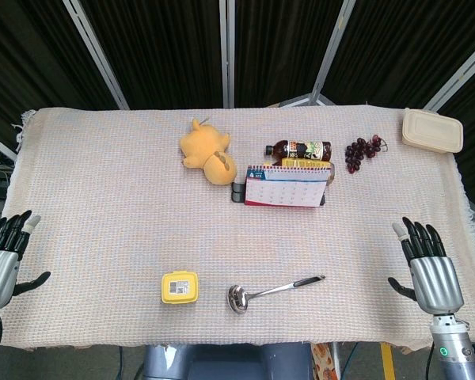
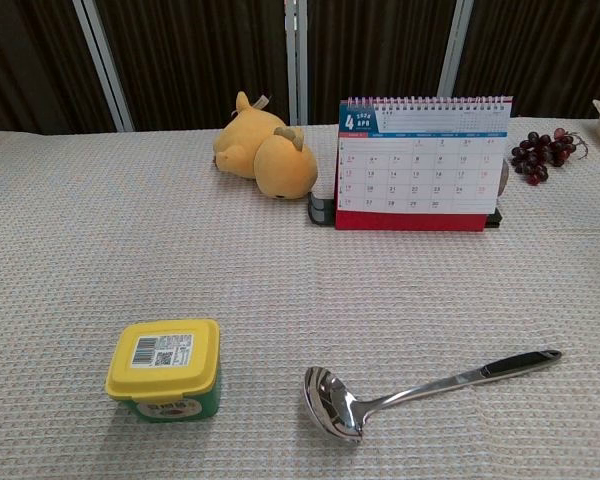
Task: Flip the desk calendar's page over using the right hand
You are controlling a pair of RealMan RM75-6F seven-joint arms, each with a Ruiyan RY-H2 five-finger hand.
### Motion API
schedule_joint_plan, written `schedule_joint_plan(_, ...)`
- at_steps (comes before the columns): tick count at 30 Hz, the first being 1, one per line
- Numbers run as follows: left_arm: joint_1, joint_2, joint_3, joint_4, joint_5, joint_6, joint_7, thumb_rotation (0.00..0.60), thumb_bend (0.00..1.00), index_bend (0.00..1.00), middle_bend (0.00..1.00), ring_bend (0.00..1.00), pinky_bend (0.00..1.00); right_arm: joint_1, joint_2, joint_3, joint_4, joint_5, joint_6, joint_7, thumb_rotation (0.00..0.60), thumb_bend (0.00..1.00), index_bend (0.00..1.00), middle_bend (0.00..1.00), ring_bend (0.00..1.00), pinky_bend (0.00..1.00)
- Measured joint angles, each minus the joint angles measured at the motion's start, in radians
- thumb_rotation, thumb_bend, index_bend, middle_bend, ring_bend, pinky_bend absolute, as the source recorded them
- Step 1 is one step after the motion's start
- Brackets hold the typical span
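Nearest my chest camera lie the steel ladle (image 2: 420, 388) and the yellow-lidded tub (image 2: 164, 370), both well short of my target. Going by size, the woven cloth (image 1: 103, 206) covers the whole table; on it, the desk calendar (image 1: 288, 185) stands upright near the far middle, its April page facing me, with a yellow plush toy (image 1: 207, 150) just to its left and a dark bottle (image 1: 299, 150) lying behind it. Further right sit a beige lidded box (image 1: 432, 131) and a small grape bunch (image 1: 362, 152).

My right hand (image 1: 429, 273) rests at the near right edge, fingers spread and holding nothing; my left hand (image 1: 1, 257) is likewise spread and empty at the near left edge. As I judge it, I should reach forward and leftward, catch the page's lower edge, and lift it up over the spiral binding without toppling the stand.
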Motion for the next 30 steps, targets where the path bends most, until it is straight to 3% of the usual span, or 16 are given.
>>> schedule_joint_plan(17,0.003,0.003,-0.003,0.003,-0.012,0.000,-0.010,0.600,0.00,0.00,0.00,0.00,0.00,0.011,0.008,0.003,-0.031,0.006,-0.021,0.040,0.600,0.01,0.00,0.00,0.00,0.00)
schedule_joint_plan(18,0.003,0.003,-0.004,0.004,-0.014,-0.002,-0.013,0.600,0.00,0.00,0.00,0.00,0.00,0.013,0.010,0.005,-0.038,0.008,-0.025,0.049,0.600,0.01,0.00,0.01,0.01,0.04)
schedule_joint_plan(20,0.002,0.003,-0.006,0.006,-0.020,-0.004,-0.017,0.600,0.00,0.00,0.00,0.00,0.00,0.021,0.015,0.011,-0.059,0.018,-0.039,0.074,0.600,0.02,0.03,0.11,0.13,0.22)
schedule_joint_plan(22,0.002,0.004,-0.009,0.006,-0.024,-0.005,-0.019,0.600,0.00,0.00,0.00,0.00,0.00,0.034,0.018,0.024,-0.086,0.038,-0.061,0.098,0.600,0.03,0.06,0.34,0.38,0.45)
schedule_joint_plan(23,0.001,0.004,-0.010,0.004,-0.025,-0.006,-0.019,0.600,0.00,0.00,0.00,0.00,0.00,0.041,0.018,0.031,-0.099,0.050,-0.072,0.103,0.600,0.04,0.07,0.41,0.44,0.48)
schedule_joint_plan(25,0.001,0.004,-0.011,0.003,-0.025,-0.006,-0.017,0.600,0.00,0.00,0.00,0.00,0.00,0.061,0.017,0.049,-0.131,0.078,-0.102,0.115,0.600,0.18,0.07,0.50,0.53,0.53)
schedule_joint_plan(27,0.000,0.003,-0.011,0.002,-0.024,-0.005,-0.014,0.600,0.00,0.00,0.00,0.00,0.00,0.079,0.016,0.064,-0.163,0.106,-0.139,0.138,0.600,0.35,0.07,0.53,0.56,0.54)
schedule_joint_plan(30,0.001,0.003,-0.011,0.001,-0.024,-0.003,-0.011,0.600,0.00,0.00,0.00,0.00,0.00,0.113,0.015,0.092,-0.222,0.185,-0.220,0.192,0.600,0.46,0.07,0.57,0.59,0.54)
